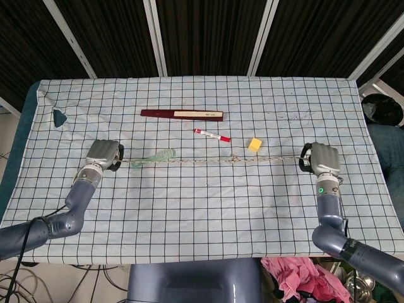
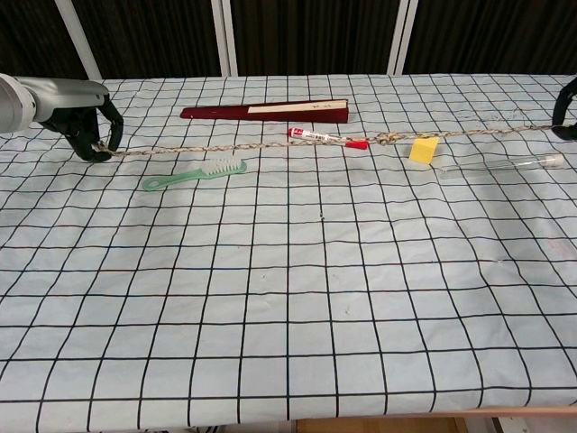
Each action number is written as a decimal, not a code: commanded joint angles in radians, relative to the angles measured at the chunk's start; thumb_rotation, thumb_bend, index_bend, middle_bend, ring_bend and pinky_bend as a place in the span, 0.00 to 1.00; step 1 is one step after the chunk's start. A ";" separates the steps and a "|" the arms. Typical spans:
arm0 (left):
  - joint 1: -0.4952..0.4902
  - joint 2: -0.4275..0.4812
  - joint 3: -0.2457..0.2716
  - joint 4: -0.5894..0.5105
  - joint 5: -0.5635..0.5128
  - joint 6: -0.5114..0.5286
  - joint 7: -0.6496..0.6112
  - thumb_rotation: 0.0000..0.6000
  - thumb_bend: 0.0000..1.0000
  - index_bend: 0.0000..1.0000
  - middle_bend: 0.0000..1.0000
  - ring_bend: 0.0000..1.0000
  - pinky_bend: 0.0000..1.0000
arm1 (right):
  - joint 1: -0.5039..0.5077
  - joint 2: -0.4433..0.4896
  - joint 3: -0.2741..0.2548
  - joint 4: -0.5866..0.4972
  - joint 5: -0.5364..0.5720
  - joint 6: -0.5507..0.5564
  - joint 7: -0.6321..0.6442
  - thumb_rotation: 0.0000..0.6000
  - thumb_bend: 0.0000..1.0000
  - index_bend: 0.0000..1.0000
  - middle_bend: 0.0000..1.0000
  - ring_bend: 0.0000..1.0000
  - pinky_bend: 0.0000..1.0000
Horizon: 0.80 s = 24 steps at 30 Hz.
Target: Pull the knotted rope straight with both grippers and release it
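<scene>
A thin braided rope (image 1: 208, 161) (image 2: 270, 145) stretches taut and nearly straight across the checked tablecloth, a small tight knot (image 1: 234, 158) (image 2: 386, 139) right of its middle. My left hand (image 1: 104, 154) (image 2: 88, 126) grips the rope's left end with fingers curled round it. My right hand (image 1: 322, 158) (image 2: 568, 110) grips the right end; in the chest view only its edge shows at the frame's right border.
Under the rope lie a green hairbrush (image 1: 154, 158) (image 2: 194, 174) and a clear tube (image 2: 518, 162). A yellow cube (image 1: 254, 144) (image 2: 422, 150), a red-capped marker (image 1: 211, 134) (image 2: 326, 137) and a dark red folded fan (image 1: 182, 114) (image 2: 266, 111) lie behind it. A teal object (image 1: 59, 117) sits far left.
</scene>
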 commanded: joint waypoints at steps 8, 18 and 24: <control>0.012 0.005 -0.005 0.025 0.001 -0.010 -0.016 1.00 0.49 0.64 1.00 1.00 1.00 | -0.017 0.031 -0.011 0.033 0.005 -0.020 0.022 1.00 0.50 0.65 0.97 1.00 0.98; 0.018 -0.008 -0.003 0.044 0.011 -0.022 -0.019 1.00 0.49 0.64 1.00 1.00 1.00 | -0.027 0.041 -0.027 0.062 0.011 -0.044 0.037 1.00 0.50 0.65 0.97 1.00 0.98; 0.025 -0.019 -0.001 0.075 0.002 -0.023 -0.017 1.00 0.49 0.64 1.00 1.00 1.00 | -0.027 0.042 -0.034 0.095 0.014 -0.040 0.030 1.00 0.50 0.65 0.97 1.00 0.98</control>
